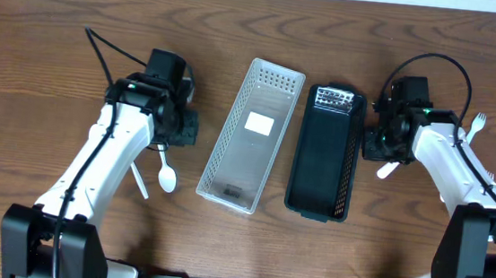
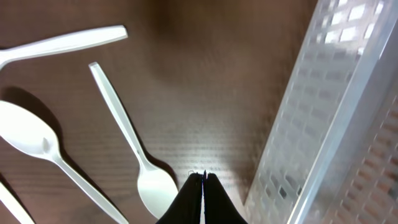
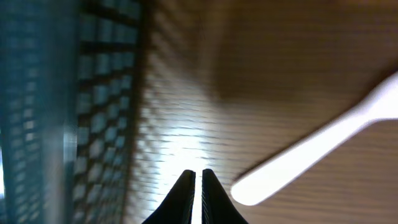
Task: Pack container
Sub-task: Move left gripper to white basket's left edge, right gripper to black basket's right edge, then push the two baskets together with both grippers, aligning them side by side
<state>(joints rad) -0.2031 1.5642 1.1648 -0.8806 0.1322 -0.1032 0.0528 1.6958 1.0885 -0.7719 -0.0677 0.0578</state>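
A white perforated basket and a black perforated basket lie side by side at the table's middle. The black one is empty. My left gripper is shut and empty, over the table, between the white basket's wall and a white spoon. My right gripper is shut and empty, beside the black basket's wall. A white utensil handle lies just right of it, also in the overhead view.
More white utensils lie left of the white basket: a second spoon and a handle. A spoon shows beside my left arm. A white fork lies at the far right. The table is dark wood.
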